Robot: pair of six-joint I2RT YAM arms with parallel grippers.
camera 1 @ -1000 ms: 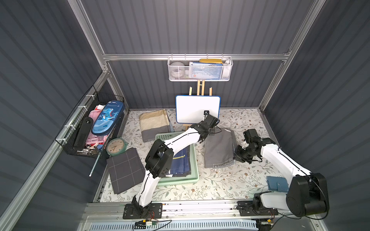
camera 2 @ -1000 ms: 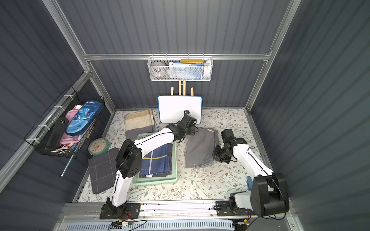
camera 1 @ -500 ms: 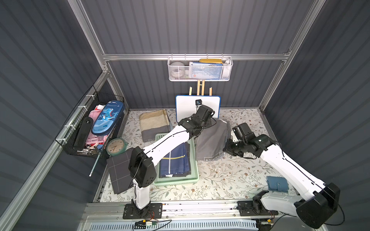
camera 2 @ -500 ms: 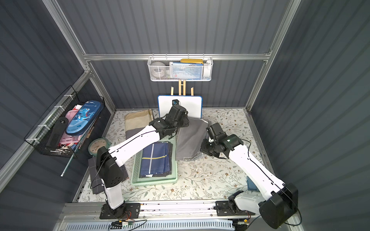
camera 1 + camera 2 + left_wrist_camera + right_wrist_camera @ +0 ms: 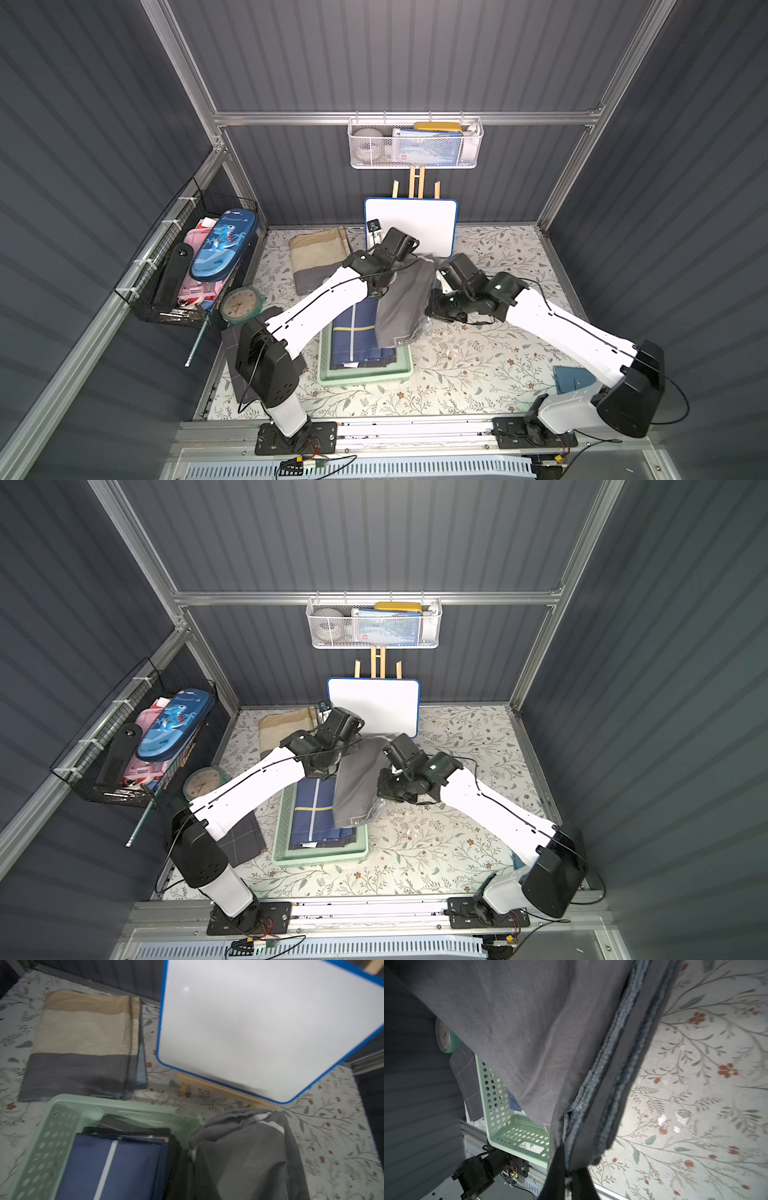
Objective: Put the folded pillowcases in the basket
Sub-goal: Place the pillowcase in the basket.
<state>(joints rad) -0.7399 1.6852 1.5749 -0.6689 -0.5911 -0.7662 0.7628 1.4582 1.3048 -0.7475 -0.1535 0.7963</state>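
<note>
- My right gripper (image 5: pixel 568 1174) is pinched tight on one side edge of the gray pillowcase (image 5: pixel 529 1022). In its wrist view, the two dark fingers (image 5: pixel 556 1174) squeeze the folded layers between them.
- My left gripper (image 5: pixel 385 286) is closed too, on the other side edge of the same pillowcase. The cloth hides its tips in both top views.
- The pillowcase is up off the table. It hangs between my two grippers and sags a little in the middle.
- Its low end hangs over the right side of the mint-green basket (image 5: pixel 365 374).
- The rest of it hangs over the flowery table (image 5: pixel 478 365), just beside the basket.
- No part of it lies flat in the basket yet.
- The basket sits on the table between my two arms, closer to my left arm. It has small round holes in its walls.
- A folded navy cloth (image 5: pixel 357 332) with pale lines lies in the basket, under the low end of the pillowcase.
- Behind my grippers, a white board (image 5: pixel 411 226) with a blue edge leans on a wooden stand by the back wall.
- A folded tan and gray cloth (image 5: pixel 320 257) lies flat on the table behind the basket, to the left of the board.
- A round green clock (image 5: pixel 241 305) and a dark checked cloth (image 5: pixel 247 839) are to the left of the basket.
</note>
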